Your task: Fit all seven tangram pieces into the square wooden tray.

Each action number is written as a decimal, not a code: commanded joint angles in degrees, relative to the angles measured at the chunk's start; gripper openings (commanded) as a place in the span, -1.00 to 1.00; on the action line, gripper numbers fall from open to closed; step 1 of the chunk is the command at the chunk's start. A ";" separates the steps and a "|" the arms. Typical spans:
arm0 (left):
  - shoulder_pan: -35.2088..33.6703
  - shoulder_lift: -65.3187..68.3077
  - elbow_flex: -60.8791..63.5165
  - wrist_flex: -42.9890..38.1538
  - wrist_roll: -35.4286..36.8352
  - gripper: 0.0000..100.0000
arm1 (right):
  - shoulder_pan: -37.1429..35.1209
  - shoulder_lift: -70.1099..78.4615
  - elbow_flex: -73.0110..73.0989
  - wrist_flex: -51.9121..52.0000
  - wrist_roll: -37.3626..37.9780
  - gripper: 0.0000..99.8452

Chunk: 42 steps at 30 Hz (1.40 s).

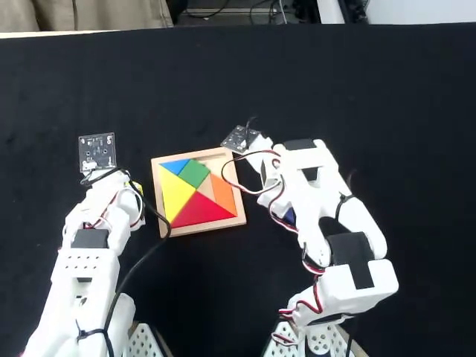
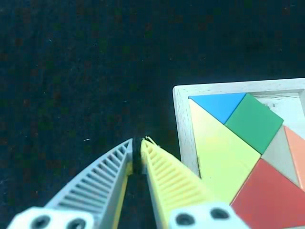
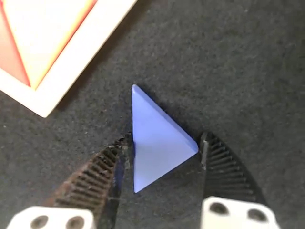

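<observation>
The square wooden tray (image 1: 239, 199) lies mid-table, holding blue (image 1: 175, 166), green (image 1: 195, 172), yellow (image 1: 175, 195), red (image 1: 202, 212) and orange (image 1: 223, 192) pieces around a bare wooden gap (image 1: 204, 190). A loose blue triangle (image 3: 155, 140) lies flat on the black cloth just off the tray's corner (image 3: 45, 102). My right gripper (image 3: 164, 143) straddles it, one finger on its straight edge and the other at its opposite corner. My left gripper (image 2: 138, 143) is shut with nothing in it, hovering over cloth beside the tray's rim (image 2: 183, 124), on the side away from the other arm.
Black cloth covers the whole table; its far edge (image 1: 238, 28) runs along the back. The right arm's body (image 1: 327, 223) stands close to the tray's right side. Cables (image 1: 253, 160) loop near the tray's far right corner. Open cloth stretches behind the tray.
</observation>
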<state>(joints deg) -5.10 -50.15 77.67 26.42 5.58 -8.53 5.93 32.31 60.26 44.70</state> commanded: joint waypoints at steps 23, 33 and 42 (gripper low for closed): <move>0.66 -0.70 -0.13 -2.46 0.00 -0.91 | -5.10 9.19 -41.27 28.92 0.18 -0.56; 0.75 -0.62 -0.13 -3.08 0.00 -0.91 | -3.69 -3.38 -15.52 18.11 -3.43 -0.55; 0.84 -0.53 -0.04 -3.08 0.00 -0.91 | -3.25 -13.32 11.38 -6.51 -3.34 -0.16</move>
<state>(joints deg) -5.10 -50.15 78.02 24.40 5.58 -13.19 -4.26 41.54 57.98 41.80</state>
